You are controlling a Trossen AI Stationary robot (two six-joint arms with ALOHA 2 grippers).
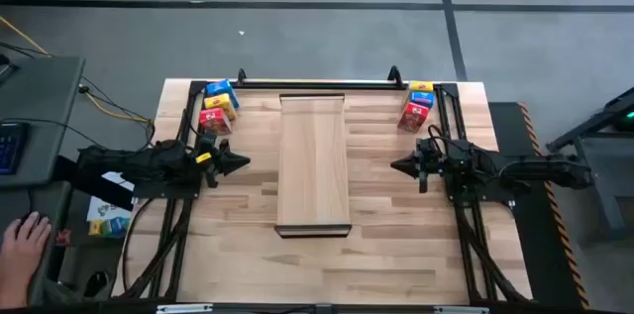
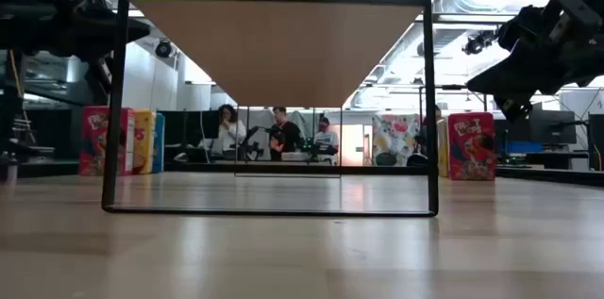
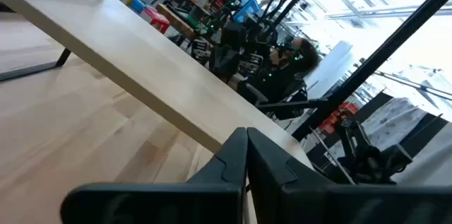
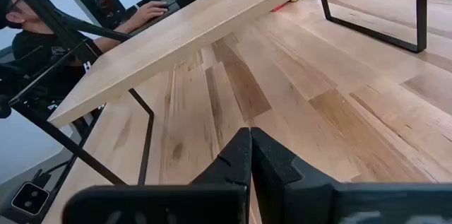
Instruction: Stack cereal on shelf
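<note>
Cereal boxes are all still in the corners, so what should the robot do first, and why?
Probably swing the left end effector toward the near cereal boxes and open it. Its fingers look shut, nothing is held, and the shelf is bare. The right end effector waits, also shut.

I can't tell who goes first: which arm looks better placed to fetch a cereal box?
Probably either. The left gripper sits just below the left boxes, the right gripper just below the right boxes; both are shut, and the shelf is bare.
</note>
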